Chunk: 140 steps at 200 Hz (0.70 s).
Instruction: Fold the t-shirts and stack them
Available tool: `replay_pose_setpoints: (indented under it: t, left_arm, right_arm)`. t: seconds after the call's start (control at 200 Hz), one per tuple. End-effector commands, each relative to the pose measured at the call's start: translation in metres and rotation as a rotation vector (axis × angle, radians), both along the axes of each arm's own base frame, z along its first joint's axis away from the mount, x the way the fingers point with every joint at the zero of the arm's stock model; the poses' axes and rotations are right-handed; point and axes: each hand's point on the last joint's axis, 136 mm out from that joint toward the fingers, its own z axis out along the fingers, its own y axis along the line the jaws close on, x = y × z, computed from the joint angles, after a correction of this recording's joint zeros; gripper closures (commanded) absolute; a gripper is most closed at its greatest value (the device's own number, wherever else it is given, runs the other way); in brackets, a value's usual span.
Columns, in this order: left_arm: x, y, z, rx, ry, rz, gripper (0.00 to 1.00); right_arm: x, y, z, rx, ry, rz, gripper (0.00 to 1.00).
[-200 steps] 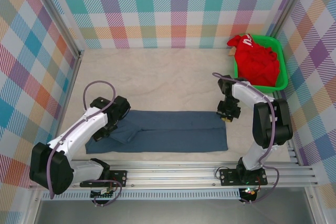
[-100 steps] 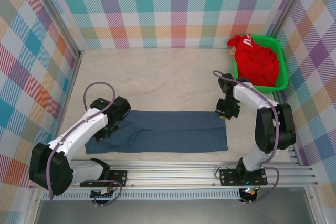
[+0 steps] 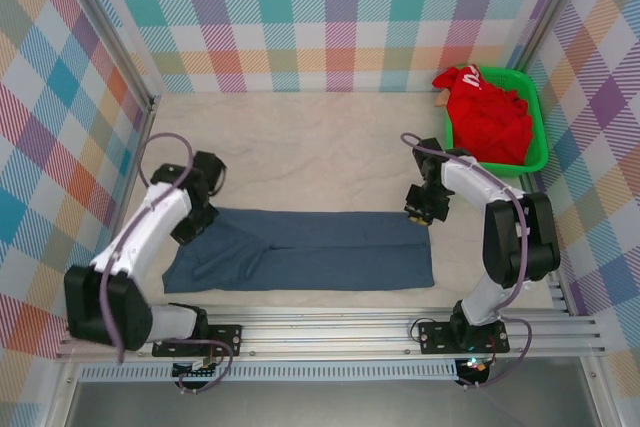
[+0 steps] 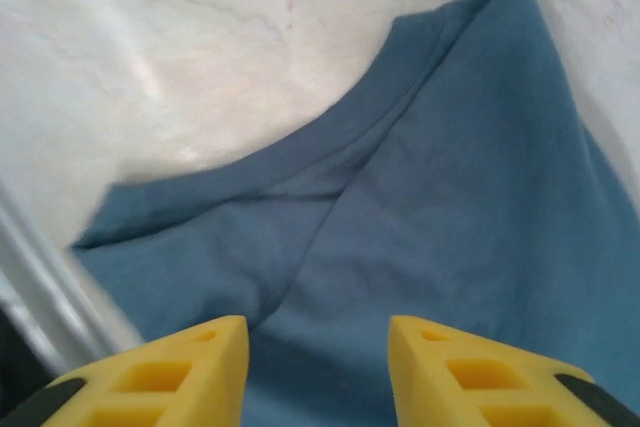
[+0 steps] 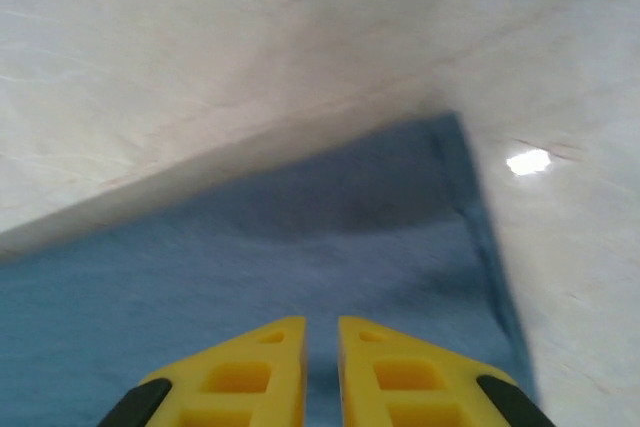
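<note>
Blue t-shirt (image 3: 310, 252) looks limp and light; you should pinch a hem corner. Left gripper (image 4: 318, 337) jaws apart, right gripper (image 5: 321, 337) jaws nearly together.

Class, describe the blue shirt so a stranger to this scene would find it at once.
Start at the pale table inside the checked walls. Along its near edge lies the slate-blue cloth t-shirt, folded into a long flat strip. Unlike the bright red t-shirt bunched in the green plastic basket, it lies spread on the table.
</note>
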Motion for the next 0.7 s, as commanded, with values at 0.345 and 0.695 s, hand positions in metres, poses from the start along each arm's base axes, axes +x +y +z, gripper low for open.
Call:
replay_pose_setpoints:
  t: [0.345, 0.695]
  left_arm:
    - [0.075, 0.018, -0.073, -0.156, 0.023, 0.012, 0.72]
    - [0.151, 0.031, -0.1, -0.19, 0.025, -0.089, 0.78]
  right_arm:
    - [0.016, 0.002, -0.042, 0.007, 0.085, -0.025, 0.84]
    - [0.053, -0.007, -0.052, -0.034, 0.123, -0.01, 0.84]
